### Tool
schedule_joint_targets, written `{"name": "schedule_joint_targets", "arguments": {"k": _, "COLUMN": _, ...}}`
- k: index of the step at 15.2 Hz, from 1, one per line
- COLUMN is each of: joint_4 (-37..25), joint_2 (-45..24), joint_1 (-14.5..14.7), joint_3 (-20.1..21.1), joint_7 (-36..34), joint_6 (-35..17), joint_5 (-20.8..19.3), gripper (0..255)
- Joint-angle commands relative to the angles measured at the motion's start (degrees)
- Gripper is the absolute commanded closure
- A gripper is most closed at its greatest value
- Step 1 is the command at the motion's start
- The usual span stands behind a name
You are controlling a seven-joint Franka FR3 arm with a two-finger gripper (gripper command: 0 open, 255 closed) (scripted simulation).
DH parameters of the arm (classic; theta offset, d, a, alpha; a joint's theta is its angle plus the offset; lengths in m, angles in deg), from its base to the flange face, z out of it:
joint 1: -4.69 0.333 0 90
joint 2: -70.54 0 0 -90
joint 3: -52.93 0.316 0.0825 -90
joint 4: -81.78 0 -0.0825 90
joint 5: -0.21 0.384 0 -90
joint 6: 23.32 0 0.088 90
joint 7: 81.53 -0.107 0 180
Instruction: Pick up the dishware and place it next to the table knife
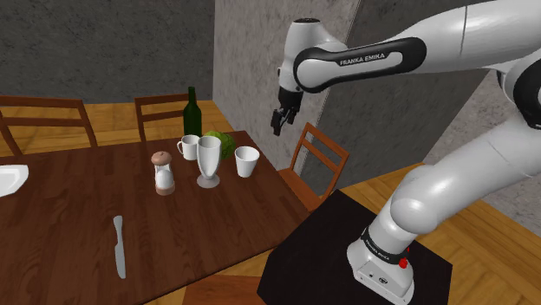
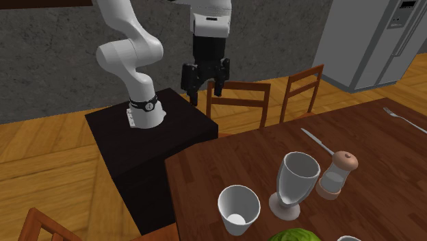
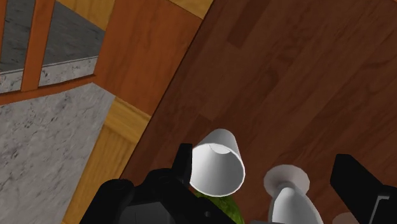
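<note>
A: When you look at the gripper (image 2: 203, 86), how do its jaws stand?

B: They are released. The two black fingers (image 2: 186, 82) stand apart and nothing is between them. The gripper hangs high in the air, near the corner of the table (image 1: 61, 234) that is closest to the black stand (image 1: 316, 251). A wooden chair (image 1: 319, 156) stands at that corner.

A: And the dishware, where is it?

B: I take it to be the white cup (image 1: 247, 161). It stands upright on the table near that same corner, close to the edge by the chair. In the wrist view it appears between the fingers but well below them, and they do not touch it.

A: What stands around it?

B: A pale goblet (image 1: 208, 160) is just beside it, further from the edge. Behind these two is something round and green (image 1: 224, 143), then a white mug (image 1: 189, 147) and a dark green bottle (image 1: 192, 111) toward the far edge. A shaker with a brown cap (image 1: 162, 172) stands past the goblet.

A: And the table knife?

B: The table knife (image 1: 119, 247) lies flat close to the table's edge on the side of the black stand. It is well apart from the cup, on the other side of the shaker and the goblet. A white plate (image 1: 9, 180) sits on the table at the shoulder view's left.
</note>
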State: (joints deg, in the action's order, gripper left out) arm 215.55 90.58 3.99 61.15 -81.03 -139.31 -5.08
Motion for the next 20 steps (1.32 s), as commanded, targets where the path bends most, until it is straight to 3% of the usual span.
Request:
{"name": "schedule_joint_targets", "arguments": {"k": 1, "joint_4": -1.21, "joint_2": -4.42, "joint_1": -0.32, "joint_3": 0.51, "joint_7": -0.86, "joint_6": -2.82, "joint_5": -1.09, "gripper": 0}}
{"name": "schedule_joint_targets", "arguments": {"k": 10, "joint_4": -9.44, "joint_2": -24.20, "joint_1": -0.55, "joint_3": 2.00, "joint_7": -6.41, "joint_6": -11.83, "joint_5": -7.76, "gripper": 0}}
{"name": "schedule_joint_targets", "arguments": {"k": 20, "joint_4": -25.54, "joint_2": -46.93, "joint_1": 2.06, "joint_3": 0.31, "joint_7": -11.30, "joint_6": -15.46, "joint_5": -15.12, "gripper": 0}}
